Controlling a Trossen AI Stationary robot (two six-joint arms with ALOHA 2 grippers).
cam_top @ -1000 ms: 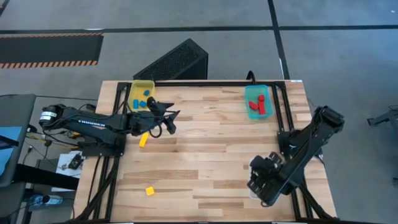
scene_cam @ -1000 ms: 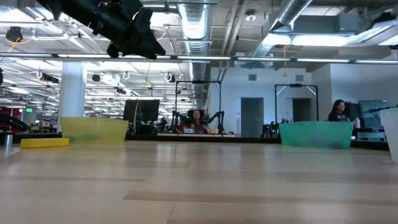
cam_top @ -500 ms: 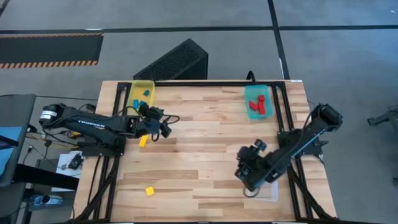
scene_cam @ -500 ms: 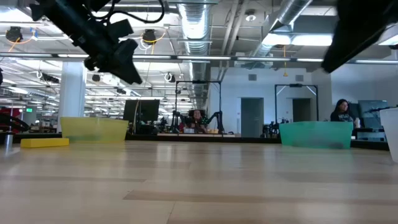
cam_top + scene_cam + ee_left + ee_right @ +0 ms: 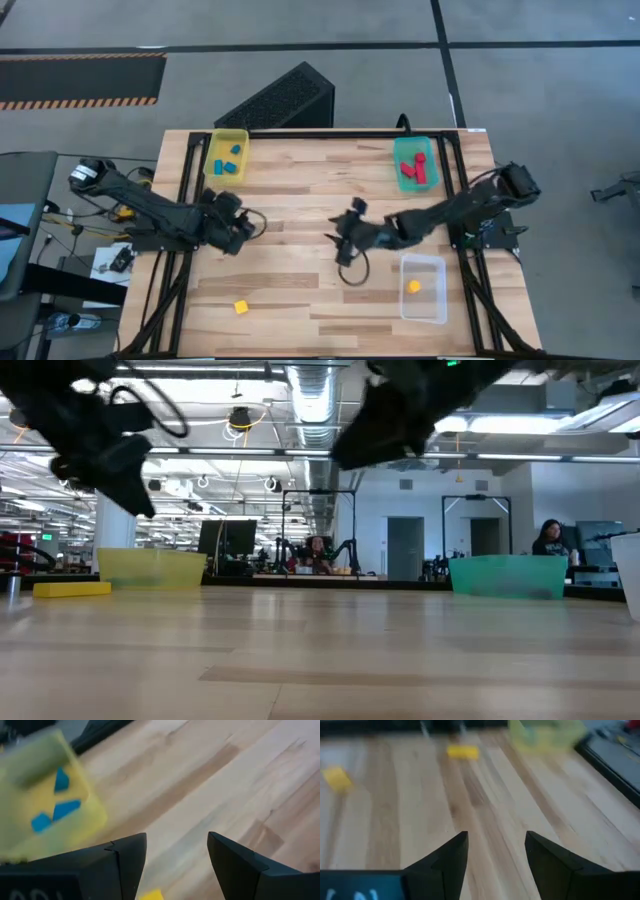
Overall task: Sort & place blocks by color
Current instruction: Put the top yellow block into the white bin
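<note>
My left gripper [image 5: 240, 226] hangs open above the table's left part; a yellow bar [image 5: 150, 895] lies just below, between its fingers, hidden under it in the high view. My right gripper [image 5: 343, 238] hovers open over the table's middle, holding nothing. A second yellow block [image 5: 241, 307] lies flat near the near edge. The right wrist view shows the yellow bar [image 5: 462, 752] and the yellow block [image 5: 337, 777] ahead. Blue blocks [image 5: 229, 158] lie in the yellow bin [image 5: 213, 170], red blocks [image 5: 412, 171] in the teal bin [image 5: 398, 152], one yellow block [image 5: 414, 287] in the clear bin [image 5: 437, 300].
The yellow bin stands at the far left corner, the teal bin at the far right, the clear bin at the near right. Black frame rails [image 5: 190, 160] run along the table's sides. Bare wood [image 5: 300, 290] lies between the two arms and along the near edge.
My right gripper has swung from above the clear bin at the near right toward the table's middle, uncovering the bin and the yellow block in it. My left gripper has drawn back from beside the yellow bin toward the left and near edges and come lower, over the yellow bar.
</note>
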